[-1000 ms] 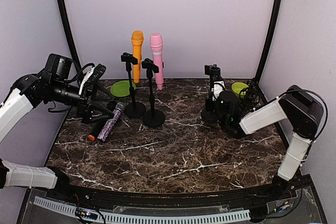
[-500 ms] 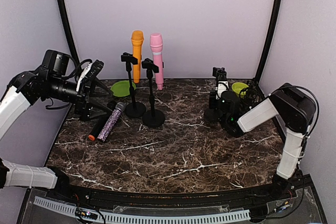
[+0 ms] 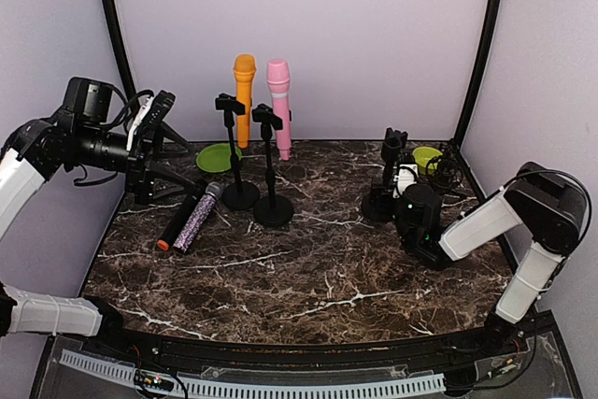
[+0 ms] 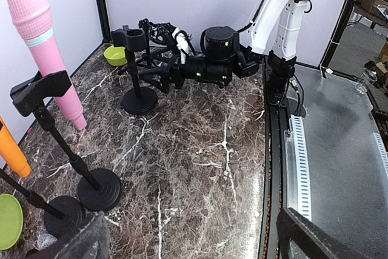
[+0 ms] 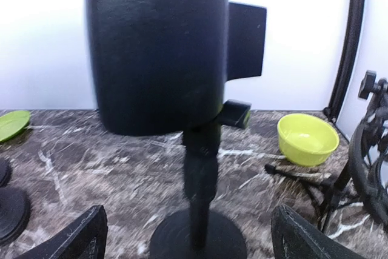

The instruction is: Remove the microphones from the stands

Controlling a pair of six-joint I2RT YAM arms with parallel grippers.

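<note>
A purple glitter microphone [image 3: 194, 217] and a black one lie flat on the marble table, left of two empty black stands [image 3: 234, 151] [image 3: 270, 167]. My left gripper [image 3: 161, 144] hovers open above and behind them, holding nothing; its fingers [image 4: 306, 238] frame bare table. A third empty stand [image 3: 386, 179] is at the right. In the right wrist view its clip [image 5: 156, 53] and pole [image 5: 200, 180] fill the middle. My right gripper [image 5: 193, 241] is open just in front of the base, with both fingers clear of the pole.
An orange microphone [image 3: 244, 91] and a pink microphone [image 3: 278, 105] stand upright by the back wall. A green plate [image 3: 218, 157] lies behind the left stands. A yellow-green bowl [image 3: 426, 156] and a black tripod stand sit at the back right corner.
My right gripper has opened, let go of the right stand and drawn back a little; the stand remains upright. My left arm has lifted up, still open.
</note>
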